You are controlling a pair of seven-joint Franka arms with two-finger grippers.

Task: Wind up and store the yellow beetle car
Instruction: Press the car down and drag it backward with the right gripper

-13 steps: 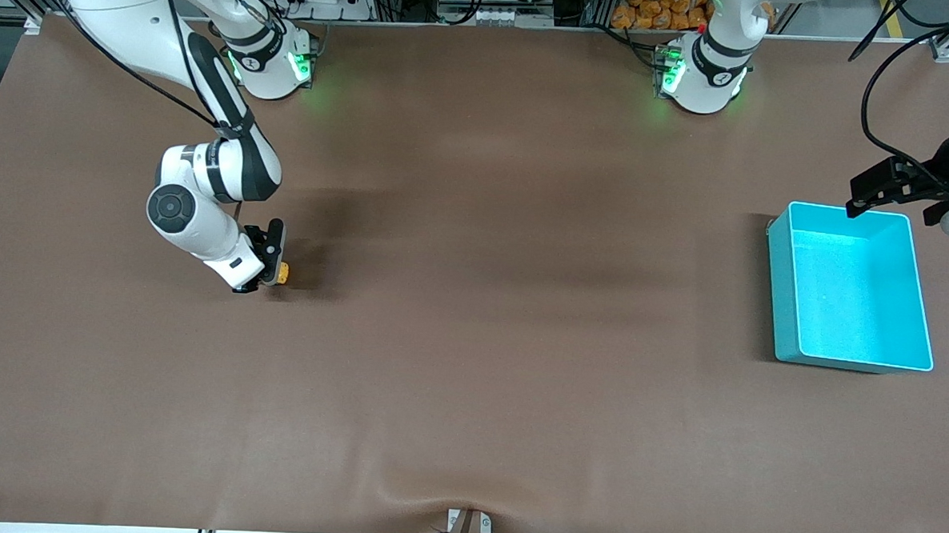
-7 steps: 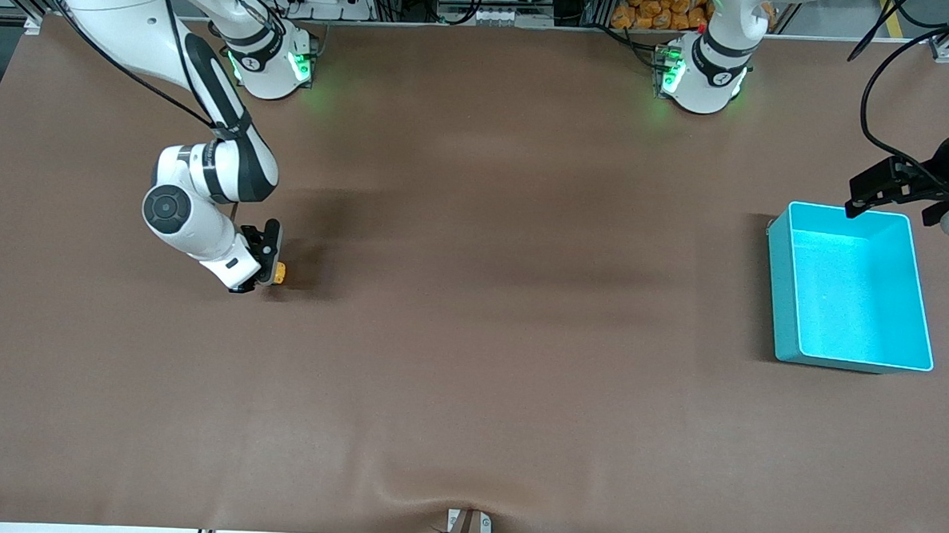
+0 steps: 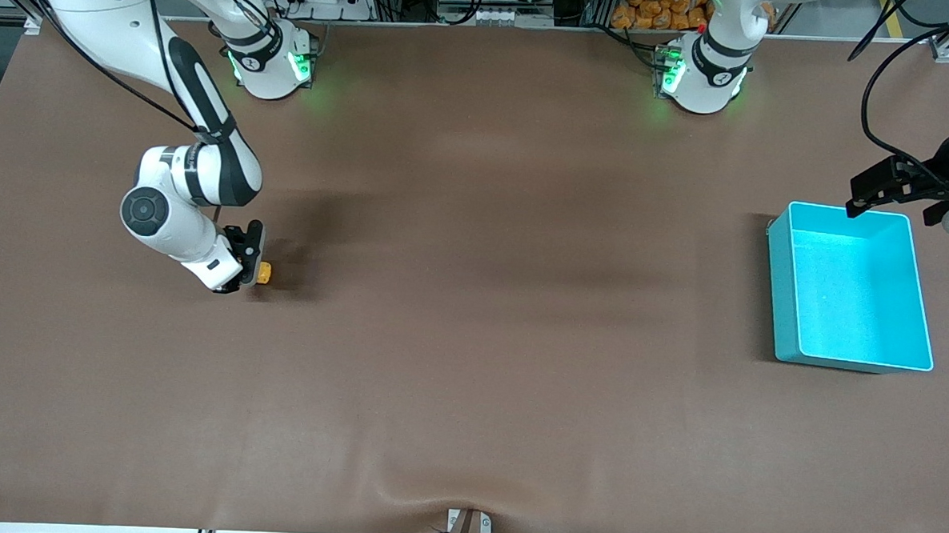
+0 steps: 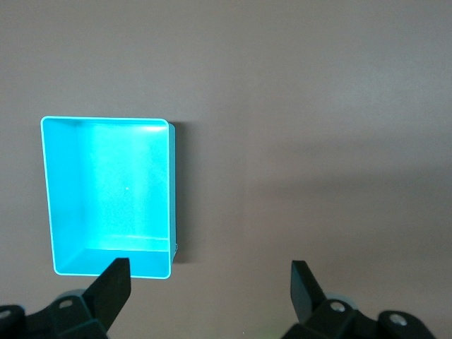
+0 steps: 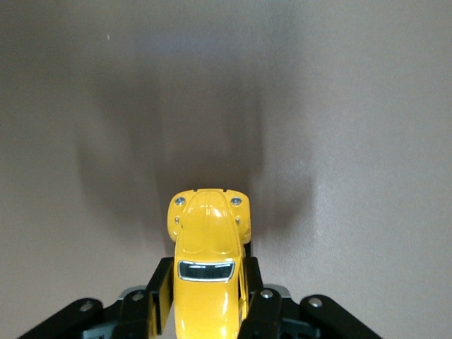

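The yellow beetle car [image 3: 263,272] sits on the brown table toward the right arm's end, held between the fingers of my right gripper [image 3: 251,274]. In the right wrist view the car [image 5: 206,261] shows its rounded hood and dark windscreen, with a black finger pressed on each side of its body. The teal bin [image 3: 914,278] stands empty at the left arm's end of the table. My left gripper [image 3: 862,202] hangs open and empty over the bin's edge nearest the bases. In the left wrist view the bin [image 4: 161,191] lies below the open fingers.
The brown mat [image 3: 473,298] covers the whole table. A small ridge in the mat and a bracket [image 3: 467,526] sit at the table's edge nearest the front camera.
My right gripper has slid the car along the table toward the right arm's end. The left arm has not moved.
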